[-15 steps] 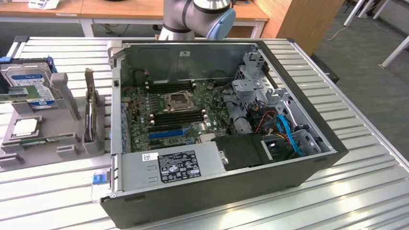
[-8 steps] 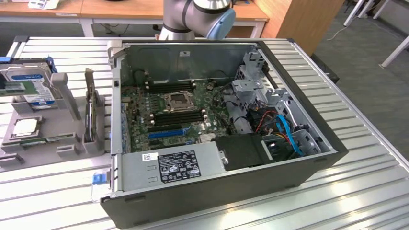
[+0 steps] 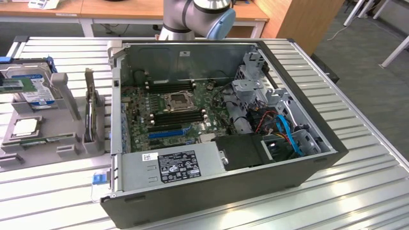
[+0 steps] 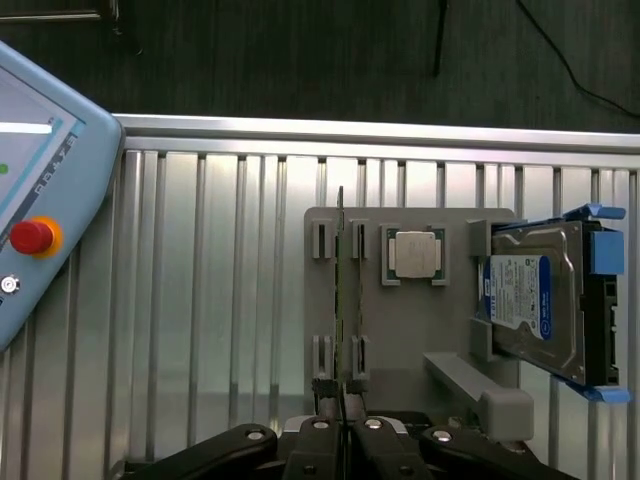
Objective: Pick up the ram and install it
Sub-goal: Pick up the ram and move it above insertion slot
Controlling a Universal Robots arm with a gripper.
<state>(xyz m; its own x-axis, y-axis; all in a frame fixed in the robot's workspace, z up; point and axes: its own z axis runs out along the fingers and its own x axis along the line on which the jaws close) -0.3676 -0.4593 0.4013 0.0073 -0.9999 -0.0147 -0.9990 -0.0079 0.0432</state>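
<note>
Remote session: I have the arm's gripper (image 4: 341, 398) above the slatted metal desk (image 4: 200, 320). Its jaws are closed on the ram, and in the wrist view their tips line up with one end of it. The ram, a thin green stick seen edge-on, is held in the jaws above a grey holder (image 4: 400, 330), already lifted. In the holder lies the square silver processor (image 4: 415, 252). Beyond that is a hard drive (image 4: 540, 300) with a blue-and-white label, set in blue brackets. A pale blue pendant (image 4: 45, 170) with a red button sits near the desk's edge. The open computer case (image 3: 223, 191) lies on the desk at the exterior view's right of the holder, motherboard (image 3: 172, 110) exposed.
</note>
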